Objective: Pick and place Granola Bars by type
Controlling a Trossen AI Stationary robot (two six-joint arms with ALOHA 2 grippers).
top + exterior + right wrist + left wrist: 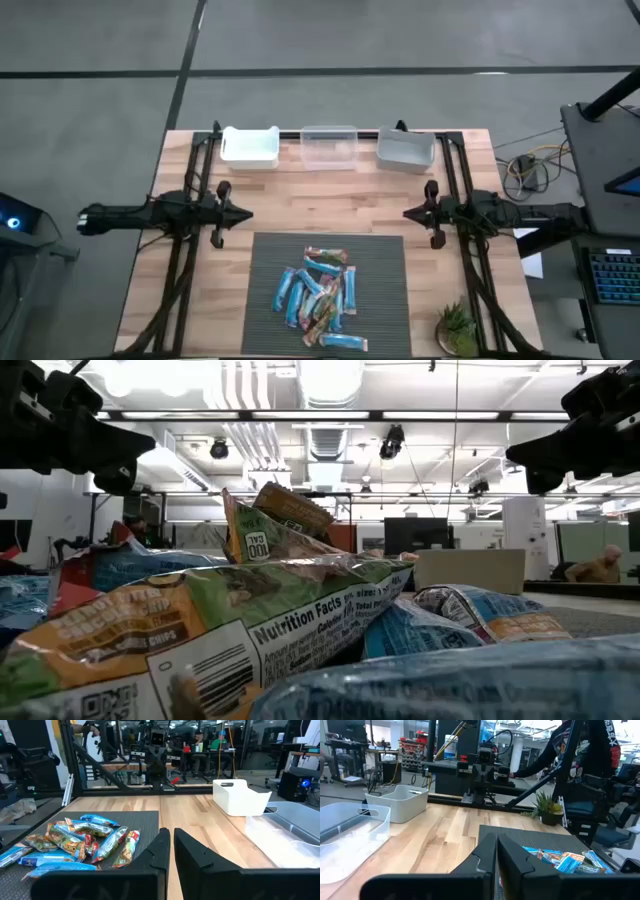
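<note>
Foil-wrapped slim Granola Bars heaped on ribbed grey mat.

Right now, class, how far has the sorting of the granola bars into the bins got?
Nothing looks done: all the granola bars lie heaped on the dark mat, and the white bin, clear bin and grey bin look empty. Nothing is in hand: the left end effector and right end effector are shut, holding nothing, above bare wood. All the picking and placing is left.
</note>
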